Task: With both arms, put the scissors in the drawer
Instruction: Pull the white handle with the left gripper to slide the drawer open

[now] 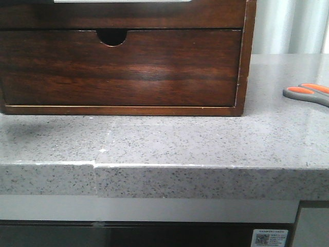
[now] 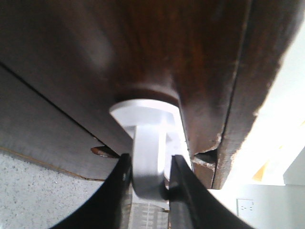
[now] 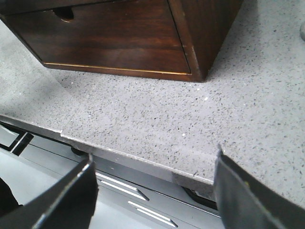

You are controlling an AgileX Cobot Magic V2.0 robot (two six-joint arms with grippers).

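The scissors [image 1: 308, 93] lie on the counter [image 1: 169, 139] right of the cabinet [image 1: 123, 67], well apart from the spread, empty right gripper [image 3: 152, 191], while the left gripper [image 2: 150, 186] clenches a white handle [image 2: 147, 143].

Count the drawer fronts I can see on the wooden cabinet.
2. The lower drawer with a half-round notch fills most of the front view; above it the upper drawer shows only as a strip at the frame's top. More may sit higher, out of view.

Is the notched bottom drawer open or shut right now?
Shut. The notched drawer sits flush with the cabinet frame, and no gap shows around it.
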